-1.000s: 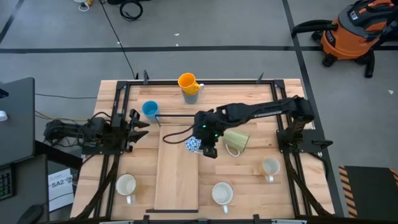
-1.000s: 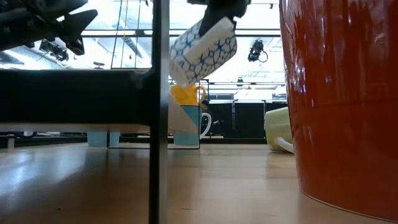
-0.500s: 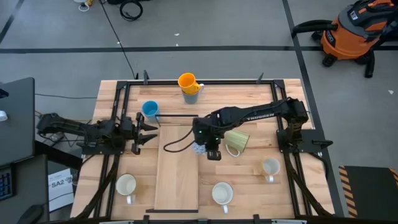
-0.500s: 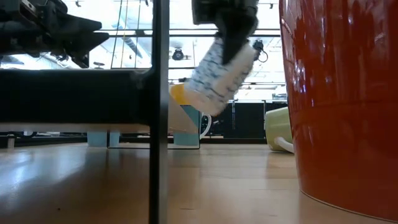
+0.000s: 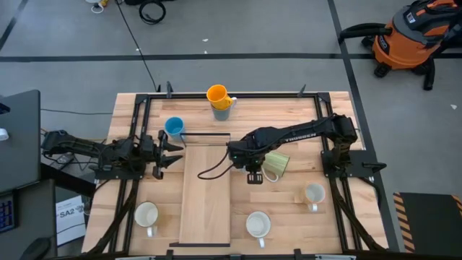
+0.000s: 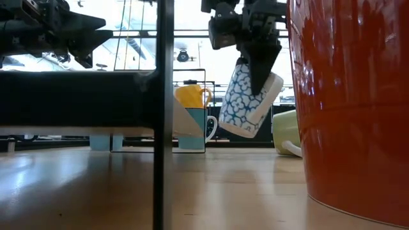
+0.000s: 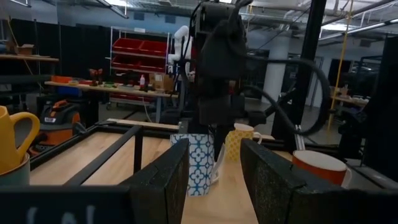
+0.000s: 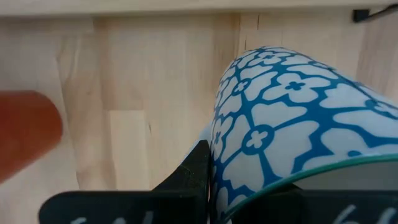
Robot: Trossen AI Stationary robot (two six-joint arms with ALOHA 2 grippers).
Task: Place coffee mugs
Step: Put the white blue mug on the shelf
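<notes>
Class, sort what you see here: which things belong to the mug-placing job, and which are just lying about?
Job:
right gripper, holding the blue-patterned mug tilted above the table
pale green mug
bright blue mug
yellow-orange mug
three mugs with white insides
left gripper, waiting

Lying about:
orange vacuum
floor cables

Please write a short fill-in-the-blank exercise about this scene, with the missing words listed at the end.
1. The right gripper holds the blue-patterned mug ____ the table.
2. The yellow mug is stacked on a ____ mug.
3. The pale green mug lies on its ____.
4. The left gripper's jaws are ____.

Missing words: above; grey; side; open
</notes>
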